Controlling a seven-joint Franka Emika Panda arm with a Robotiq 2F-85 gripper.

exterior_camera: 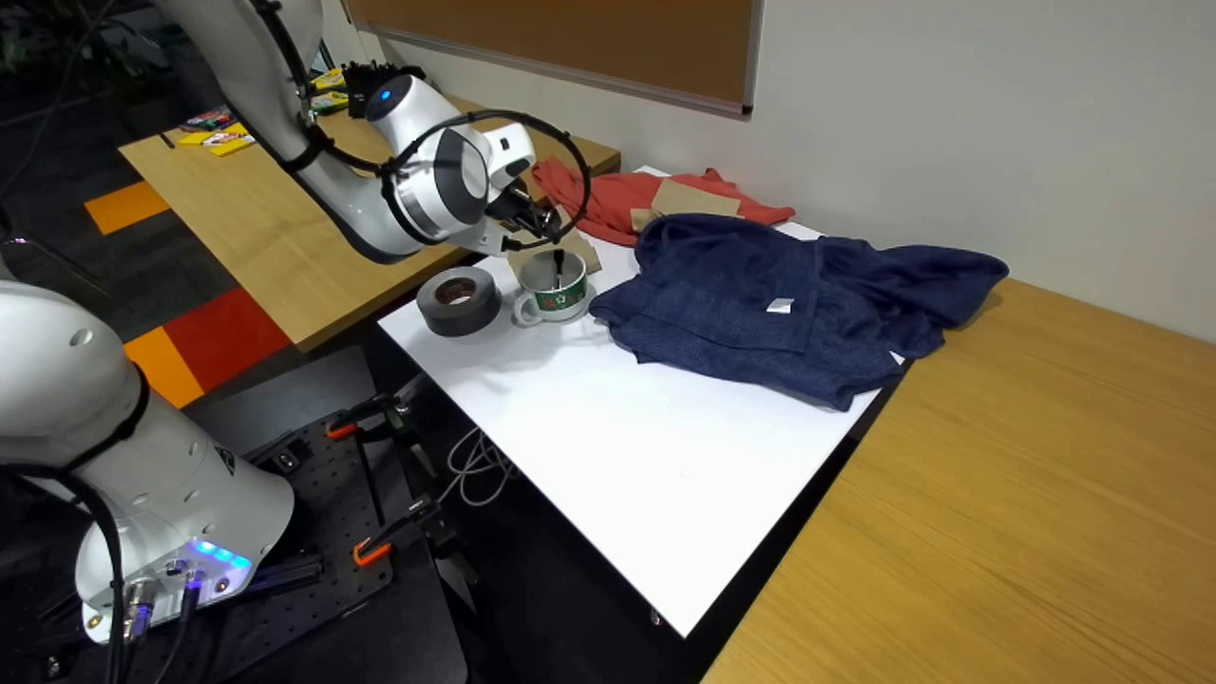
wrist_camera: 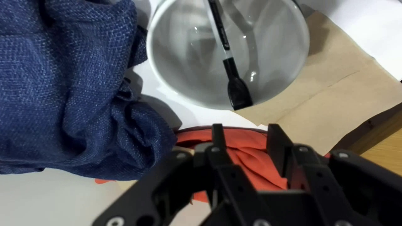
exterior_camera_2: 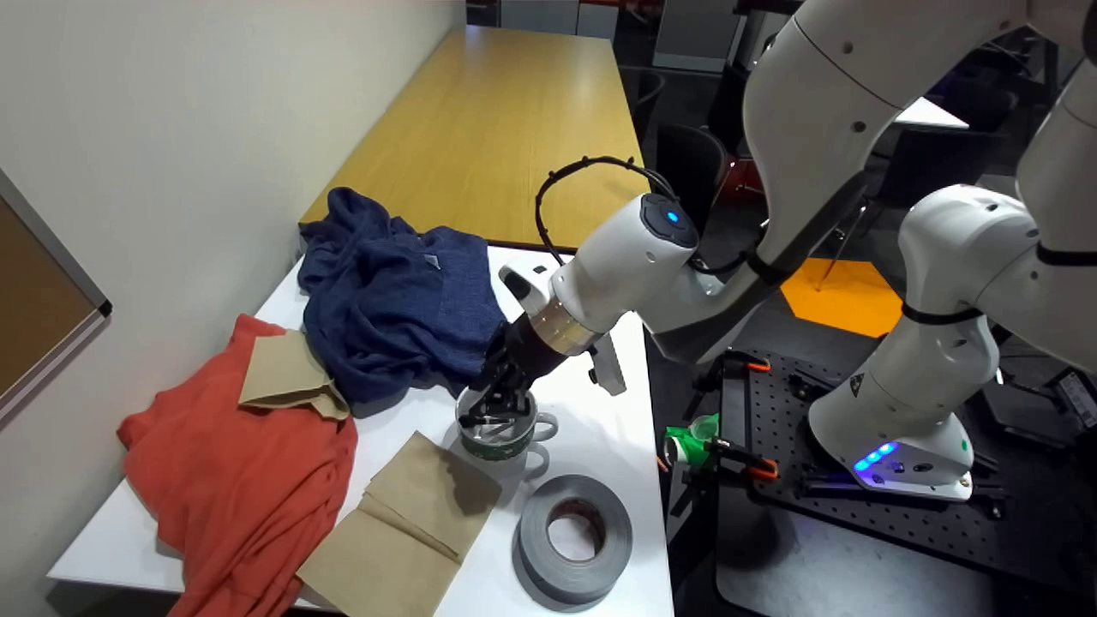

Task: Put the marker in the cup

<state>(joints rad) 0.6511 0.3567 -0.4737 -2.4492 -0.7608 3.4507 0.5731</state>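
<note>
The marker (wrist_camera: 230,64), thin with a black cap and a clear and black body, stands tilted inside the cup (wrist_camera: 179,69), its capped end at the rim. The marker (exterior_camera: 559,270) also pokes up inside the cup (exterior_camera: 562,300) in an exterior view. The cup is pale grey inside, with a green patterned band and a handle; it stands upright, also seen in an exterior view (exterior_camera_2: 497,449). My gripper (wrist_camera: 246,131) is open, with nothing between its fingers. It hangs above the cup in an exterior view (exterior_camera_2: 493,413), where it hides much of the marker.
A grey tape roll (exterior_camera_2: 574,538) lies beside the cup near the white table's edge. A navy cloth (exterior_camera: 722,294) lies on the cup's other side. Brown paper (exterior_camera_2: 403,531) and a red cloth (exterior_camera_2: 240,463) lie close by, near the wall.
</note>
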